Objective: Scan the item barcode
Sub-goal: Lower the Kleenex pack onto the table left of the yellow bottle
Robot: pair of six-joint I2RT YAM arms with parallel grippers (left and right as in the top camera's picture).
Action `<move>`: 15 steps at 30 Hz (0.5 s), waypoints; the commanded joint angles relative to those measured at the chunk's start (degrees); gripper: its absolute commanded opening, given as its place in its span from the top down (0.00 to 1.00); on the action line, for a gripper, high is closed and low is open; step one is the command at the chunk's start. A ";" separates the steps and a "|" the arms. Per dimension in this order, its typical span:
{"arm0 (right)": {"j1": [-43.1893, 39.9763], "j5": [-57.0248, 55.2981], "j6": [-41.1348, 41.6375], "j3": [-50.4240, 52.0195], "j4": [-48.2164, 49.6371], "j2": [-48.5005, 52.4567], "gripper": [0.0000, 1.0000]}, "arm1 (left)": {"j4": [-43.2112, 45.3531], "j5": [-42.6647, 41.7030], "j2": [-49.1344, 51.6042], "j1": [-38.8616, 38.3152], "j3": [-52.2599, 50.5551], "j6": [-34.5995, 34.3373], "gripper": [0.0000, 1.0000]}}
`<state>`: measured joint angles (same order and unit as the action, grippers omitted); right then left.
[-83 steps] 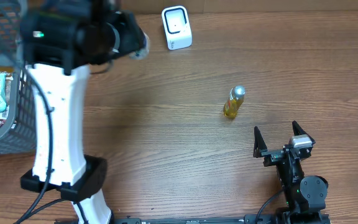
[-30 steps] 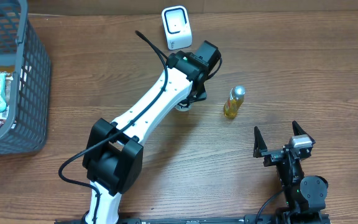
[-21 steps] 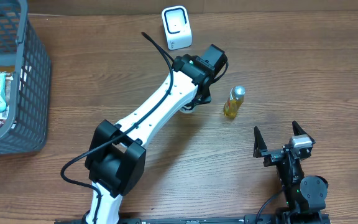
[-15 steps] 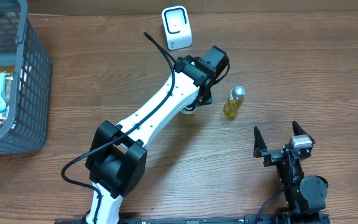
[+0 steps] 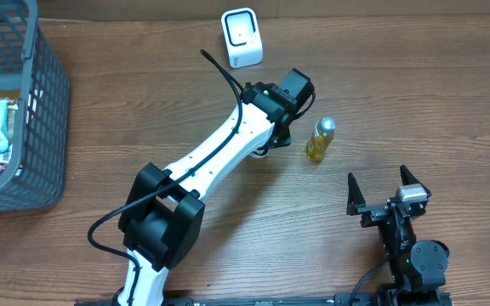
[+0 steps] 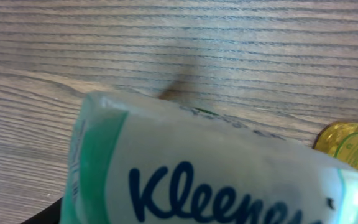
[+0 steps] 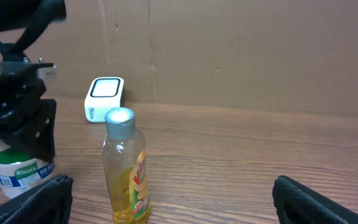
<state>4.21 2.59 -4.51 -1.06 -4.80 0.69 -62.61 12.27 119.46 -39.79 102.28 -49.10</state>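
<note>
White arm [image 5: 228, 144] outstretched, Kleenex [image 6: 216, 168] in jaws

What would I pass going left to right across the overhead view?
Grey plastic mesh basket → white box-shaped barcode scanner → yellow clear bottle with silver cap → black right gripper, jaws open. The white left arm spans the middle, so it is left out.

A mock shop checkout on a lab table [image 5: 398, 93]: white barcode scanner [image 5: 242, 37], grey shopping basket [image 5: 45, 127], cardboard backdrop [image 7: 260, 50]
</note>
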 commanded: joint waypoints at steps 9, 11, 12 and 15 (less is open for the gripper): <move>-0.07 0.09 -0.04 0.61 0.15 -0.07 0.00 | 0.79 -0.52 3.89 -1.11 -0.20 1.36 0.34; -0.07 0.09 -0.04 0.61 0.15 -0.07 0.00 | 0.70 -0.52 3.89 -1.11 -0.20 1.36 0.31; -0.07 0.09 -0.04 0.61 0.15 -0.07 0.00 | 0.50 -0.55 3.89 -1.11 -0.20 1.36 0.26; -0.07 0.09 -0.04 0.61 0.15 -0.07 0.00 | -0.39 -0.70 3.89 -1.11 -0.20 2.69 0.05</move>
<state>4.21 2.61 -4.51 -1.06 -4.80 0.69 -62.33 11.60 123.17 -40.53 102.10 -48.42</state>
